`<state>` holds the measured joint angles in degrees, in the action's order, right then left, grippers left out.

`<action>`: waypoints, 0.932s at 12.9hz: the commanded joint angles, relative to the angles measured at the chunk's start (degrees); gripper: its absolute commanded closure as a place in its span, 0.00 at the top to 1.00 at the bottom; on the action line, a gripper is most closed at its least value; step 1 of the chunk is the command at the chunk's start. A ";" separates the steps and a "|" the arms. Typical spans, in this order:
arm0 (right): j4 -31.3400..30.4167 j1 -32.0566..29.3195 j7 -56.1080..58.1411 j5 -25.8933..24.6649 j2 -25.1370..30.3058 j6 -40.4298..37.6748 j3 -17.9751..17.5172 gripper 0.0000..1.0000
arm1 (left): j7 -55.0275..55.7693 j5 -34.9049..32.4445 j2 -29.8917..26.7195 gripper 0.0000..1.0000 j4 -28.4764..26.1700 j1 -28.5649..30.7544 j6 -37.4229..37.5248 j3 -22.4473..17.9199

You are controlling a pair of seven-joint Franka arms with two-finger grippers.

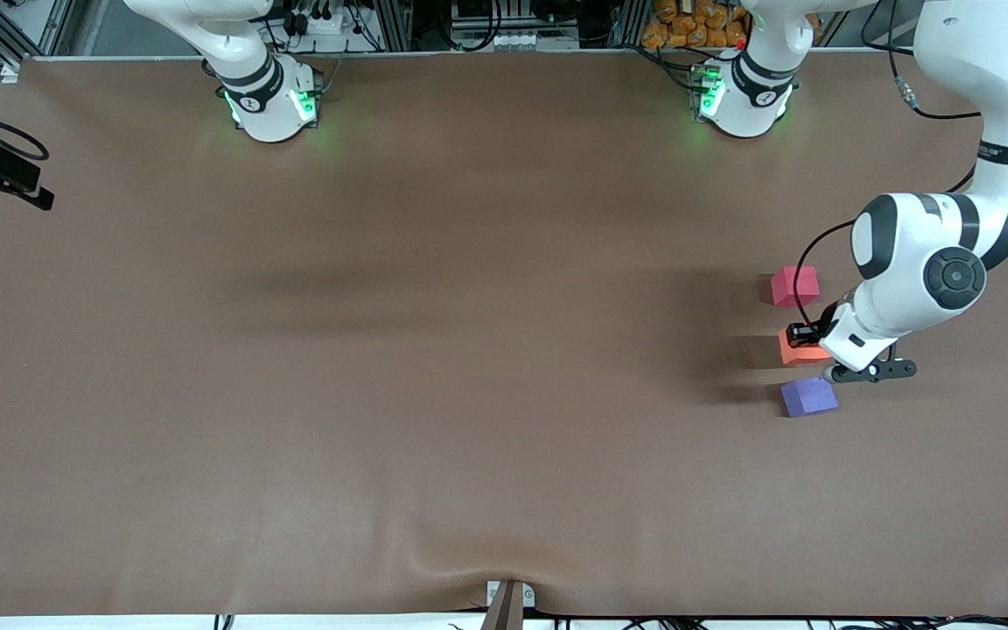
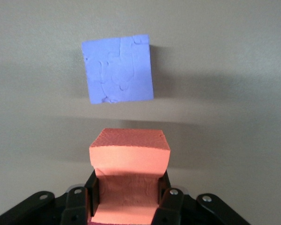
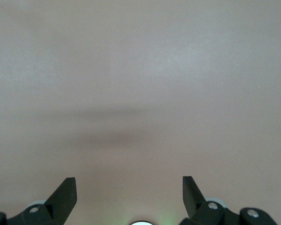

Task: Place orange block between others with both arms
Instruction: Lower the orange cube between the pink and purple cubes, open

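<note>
1. Left hand (image 1: 806, 335): gripping the orange block (image 1: 800, 352), holding it in the gap between the red-pink cube (image 1: 794, 285) and the purple-blue cube (image 1: 808, 396), toward the left arm's end of the bench (image 1: 469, 350).
2. Right hand (image 3: 129, 192): waiting, fingers spread, holding nothing.
3. Step: placing. Next, by my judgement: lowering fully, then releasing squarely in line.

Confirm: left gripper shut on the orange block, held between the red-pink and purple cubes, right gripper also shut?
Not quite: the right gripper is open, holding nothing, per the right wrist view. The rest stands: left gripper shut on the orange block, between the red-pink cube and purple cube.
</note>
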<state>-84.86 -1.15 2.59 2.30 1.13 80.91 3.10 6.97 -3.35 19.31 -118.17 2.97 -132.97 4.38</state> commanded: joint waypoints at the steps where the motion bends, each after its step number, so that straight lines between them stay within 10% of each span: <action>1: 0.30 -0.25 -0.92 0.33 0.46 -0.84 -0.38 1.00 | -1.69 -1.31 -1.82 0.00 -3.55 2.03 -2.12 0.80; 12: 0.04 -0.25 -0.66 0.33 0.37 -1.55 -0.29 1.00 | -6.27 -1.31 -2.26 0.00 -9.80 3.27 -10.81 0.80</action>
<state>-84.86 -1.15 2.59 2.30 1.12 80.00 3.09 1.13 -3.35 17.56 -126.76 5.34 -141.88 4.46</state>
